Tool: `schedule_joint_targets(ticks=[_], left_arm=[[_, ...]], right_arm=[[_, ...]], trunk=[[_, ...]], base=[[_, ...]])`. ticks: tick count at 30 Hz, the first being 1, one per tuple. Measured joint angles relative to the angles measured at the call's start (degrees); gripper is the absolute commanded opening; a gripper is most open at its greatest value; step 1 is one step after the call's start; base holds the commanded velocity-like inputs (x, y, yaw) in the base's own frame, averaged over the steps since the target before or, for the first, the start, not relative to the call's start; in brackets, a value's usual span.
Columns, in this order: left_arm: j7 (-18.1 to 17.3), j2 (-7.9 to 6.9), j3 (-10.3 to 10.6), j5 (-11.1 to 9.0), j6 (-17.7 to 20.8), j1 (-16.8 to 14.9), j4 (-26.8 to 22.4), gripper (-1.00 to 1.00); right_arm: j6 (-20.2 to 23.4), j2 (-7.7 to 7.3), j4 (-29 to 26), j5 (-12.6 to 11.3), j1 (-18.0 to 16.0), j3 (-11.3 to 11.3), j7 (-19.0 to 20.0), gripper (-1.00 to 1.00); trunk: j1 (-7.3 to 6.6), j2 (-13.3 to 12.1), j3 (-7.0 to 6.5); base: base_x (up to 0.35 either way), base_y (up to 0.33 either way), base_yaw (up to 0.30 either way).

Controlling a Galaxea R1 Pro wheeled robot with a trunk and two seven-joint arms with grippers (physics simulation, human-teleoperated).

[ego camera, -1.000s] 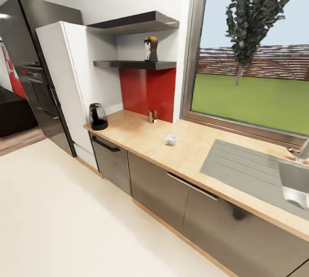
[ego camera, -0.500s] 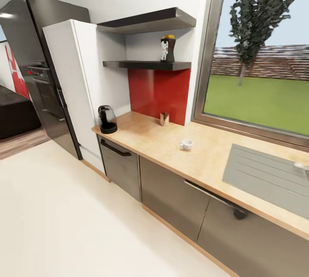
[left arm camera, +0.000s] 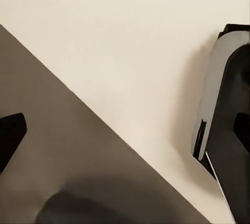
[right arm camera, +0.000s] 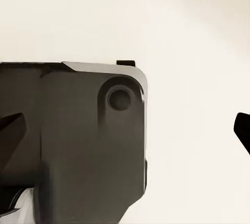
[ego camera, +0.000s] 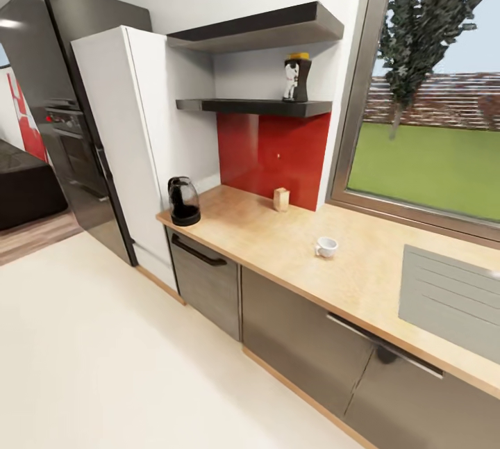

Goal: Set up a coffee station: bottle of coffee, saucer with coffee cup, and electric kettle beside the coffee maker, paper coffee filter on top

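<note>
The bottle of coffee, dark with a yellow cap, stands on the thin black kitchen shelf. Below it runs the beige kitchen countertop. The electric kettle sits at the countertop's left end, and the white coffee cup stands alone near its middle. The coffee maker, saucer and paper coffee filter are out of view. My left gripper and right gripper hang over the pale floor beside the robot's body, fingers wide apart with nothing between them.
A small tan box stands against the red backsplash. A thicker black shelf hangs above the thin one. A white tall cabinet and a black oven unit stand at the left. The grey drainboard lies at the right under the window. Cream floor lies in front.
The camera has moved: the whole kitchen has slid rightward in the picture and the sink basin has left the view. Nothing on the counter or shelf has moved.
</note>
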State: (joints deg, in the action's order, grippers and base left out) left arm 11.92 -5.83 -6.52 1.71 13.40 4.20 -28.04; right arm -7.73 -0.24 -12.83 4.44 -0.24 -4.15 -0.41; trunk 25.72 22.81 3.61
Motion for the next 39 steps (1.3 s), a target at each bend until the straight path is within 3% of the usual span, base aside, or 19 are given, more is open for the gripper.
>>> schedule_joint_targets(ticks=[4,16,30,39], left_arm=[[0.0,0.42,1.0,0.0,0.0,0.0,0.1,1.0],[0.0,0.59,1.3,0.0,-0.1,0.0,0.2,1.0],[0.0,1.06,1.4,0.0,-0.1,0.0,-0.1,1.0],[0.0,1.06,1.4,0.1,-0.1,0.0,0.0,1.0]], right_arm=[[0.0,0.1,0.0,0.0,0.0,0.0,0.0,1.0],[0.0,0.18,0.1,-0.1,0.0,0.0,0.0,1.0],[0.0,0.1,0.1,-0.2,0.0,-0.3,0.1,1.0],[0.0,0.06,0.1,-0.2,0.0,-0.3,0.0,1.0]], trunk=[[0.0,0.0,0.0],[0.01,0.0,0.0],[0.03,0.0,0.0],[0.03,0.0,0.0]], base=[[0.253,0.253,0.0],[0.184,0.287,-0.012],[0.032,0.313,-0.238],[0.0,0.057,-0.264]])
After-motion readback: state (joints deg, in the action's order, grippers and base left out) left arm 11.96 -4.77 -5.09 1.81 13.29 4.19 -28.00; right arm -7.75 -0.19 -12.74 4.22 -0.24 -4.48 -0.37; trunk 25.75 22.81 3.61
